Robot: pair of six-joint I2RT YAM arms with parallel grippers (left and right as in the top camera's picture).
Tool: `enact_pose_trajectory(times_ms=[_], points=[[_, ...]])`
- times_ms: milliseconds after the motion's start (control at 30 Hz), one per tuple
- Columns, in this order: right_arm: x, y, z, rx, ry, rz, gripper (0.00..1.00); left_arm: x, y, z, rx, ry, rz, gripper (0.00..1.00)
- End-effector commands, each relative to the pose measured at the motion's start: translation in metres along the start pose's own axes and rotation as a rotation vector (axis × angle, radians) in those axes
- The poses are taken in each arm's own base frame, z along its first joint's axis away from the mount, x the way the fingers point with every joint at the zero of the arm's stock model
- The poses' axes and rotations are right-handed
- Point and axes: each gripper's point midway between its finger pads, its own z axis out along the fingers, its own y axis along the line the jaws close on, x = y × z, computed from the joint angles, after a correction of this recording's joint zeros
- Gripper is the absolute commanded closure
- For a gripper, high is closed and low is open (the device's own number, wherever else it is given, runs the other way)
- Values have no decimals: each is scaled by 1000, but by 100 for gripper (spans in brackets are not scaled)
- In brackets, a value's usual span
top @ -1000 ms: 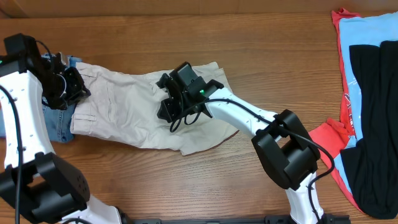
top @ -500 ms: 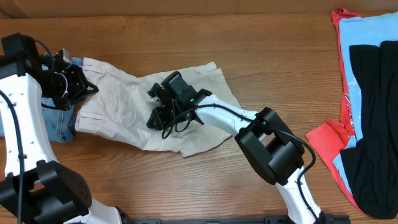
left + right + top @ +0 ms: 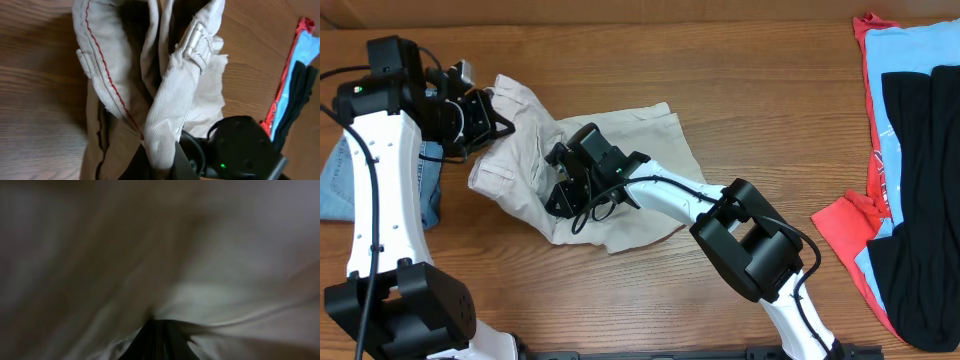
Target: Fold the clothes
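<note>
My left end effector (image 3: 500, 122) is pressed together on the waistband of the beige shorts (image 3: 650, 145) and holds this edge lifted over the worktop (image 3: 720, 60), in the upper left of the overhead frame. My right end effector (image 3: 558, 192) pinches a fold of the same shorts near the centre, and cloth fills its camera. A denim-blue garment (image 3: 345, 185) lies at the left edge. At the far right edge lie a red garment (image 3: 840, 222), a light-blue garment (image 3: 910, 50) and a black garment (image 3: 930, 150), piled together.
</note>
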Motion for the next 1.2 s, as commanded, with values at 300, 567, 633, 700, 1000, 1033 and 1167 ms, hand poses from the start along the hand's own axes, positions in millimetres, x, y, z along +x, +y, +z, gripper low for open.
enact_pose_trajectory(times_ms=[300,567,633,700,1000,1033,1167], points=[[-12,12,9,-57,-47,4,90,-28,-64,-62,144,-174,95,96],[-19,-7,-6,-28,-59,51,90,-11,-39,-42,-78,-113,106,96],[-22,-16,-18,-12,-63,82,89,-11,-41,-39,-109,-117,129,96],[-28,-24,-36,6,-76,100,87,-11,-43,-35,-137,-123,151,96],[-45,-65,-134,196,-166,208,87,-6,-49,-21,-231,-116,199,96],[-45,-72,-147,222,-176,230,87,-5,-50,-19,-241,-114,197,96],[-37,-96,-197,313,-194,285,88,-2,-54,-6,-260,-93,201,96]])
